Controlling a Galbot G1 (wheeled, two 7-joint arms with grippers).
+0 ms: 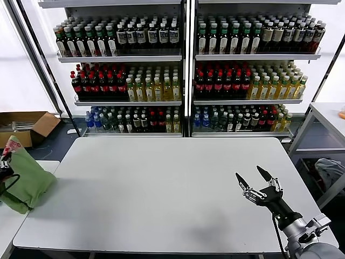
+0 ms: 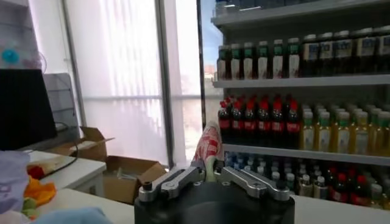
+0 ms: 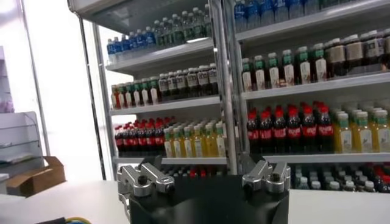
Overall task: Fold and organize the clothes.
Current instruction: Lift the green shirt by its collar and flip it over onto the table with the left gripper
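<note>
At worktop's left edge, we are pinching green polo shirt (image 1: 24, 178) in left end effector (image 1: 4, 171); right end effector (image 1: 257, 181) waiting spread, well apart.

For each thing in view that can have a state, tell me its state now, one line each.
polo shirt: bunched up, lifted at the table's left edge, hanging from the left gripper.
left gripper: shut on the polo shirt's fabric.
right gripper: open, fingers spread, holding nothing, above the table's right front part.
table: the shirt is not yet laid on it.
cardboard box: open, on the floor at left.
</note>
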